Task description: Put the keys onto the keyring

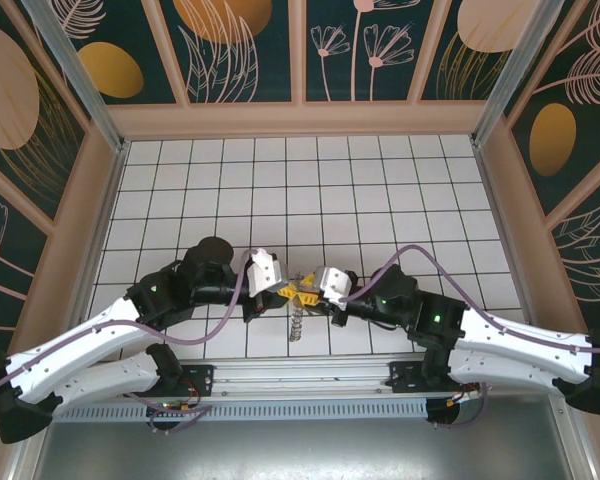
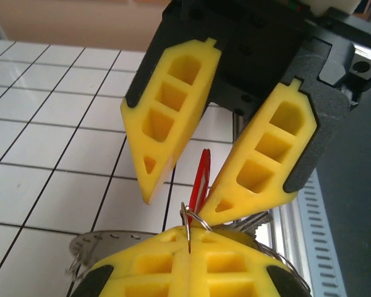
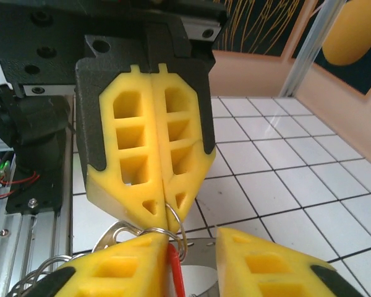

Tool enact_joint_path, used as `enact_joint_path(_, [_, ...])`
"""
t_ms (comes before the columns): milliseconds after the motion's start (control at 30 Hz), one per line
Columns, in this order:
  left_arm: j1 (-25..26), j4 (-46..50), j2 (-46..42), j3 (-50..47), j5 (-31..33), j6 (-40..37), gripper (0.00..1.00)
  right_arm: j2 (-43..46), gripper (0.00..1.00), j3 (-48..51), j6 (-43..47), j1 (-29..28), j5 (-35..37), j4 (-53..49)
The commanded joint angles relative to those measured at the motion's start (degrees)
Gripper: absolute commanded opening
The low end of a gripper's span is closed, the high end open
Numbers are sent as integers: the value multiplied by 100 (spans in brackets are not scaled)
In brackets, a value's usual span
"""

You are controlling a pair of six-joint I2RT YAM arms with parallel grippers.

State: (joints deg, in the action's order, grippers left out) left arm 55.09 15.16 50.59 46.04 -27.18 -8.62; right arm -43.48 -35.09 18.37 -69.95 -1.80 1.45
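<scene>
Both grippers meet well above the white tiled floor near the front edge. My left gripper (image 1: 285, 290) (image 2: 188, 234) (image 3: 167, 216) is shut on the keyring (image 2: 188, 218) (image 3: 181, 229), a small thin grey wire ring pinched edge-on between its yellow tips. The red-headed key (image 2: 202, 176) (image 3: 175, 272) stands upright at that ring, lying against one finger of my right gripper (image 1: 313, 292) (image 2: 184, 201) (image 3: 195, 263). That gripper is open, with a wide gap to its other finger. A bunch of grey keys (image 2: 260, 219) (image 1: 297, 325) hangs below.
A flat grey metal band with small holes (image 2: 105, 240) (image 3: 203, 247) curves under the grippers. The aluminium rail (image 2: 337, 235) at the table's near edge runs close in front. Wooden walls (image 1: 300, 120) enclose the tiled floor (image 1: 310, 190).
</scene>
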Motion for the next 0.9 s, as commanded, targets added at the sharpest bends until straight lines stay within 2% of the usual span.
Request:
enact_joint_path(0, [112,-1191,-66,-36,-623,217,0,113,29,157,-135,-69,-15,342])
enact_joint_path(233, [109,-1339,-154,-113,-677,189,0,327,29,292,-369,-97,68,378])
enact_joint_path(400, [111,-1324,-211,-178,-621,159,0,229,26,203,-474,-98,917,121])
enact_joint_path(633, [114,-1296,-260,-245,-490,118,0,597,33,339,-581,-99,1049,280])
enact_joint_path(700, [107,-1296,-271,-245,-473,110,0,660,39,371,-589,-102,985,315])
enact_joint_path(867, [113,-1305,-286,-234,-444,124,0,743,41,371,-604,-153,1011,289])
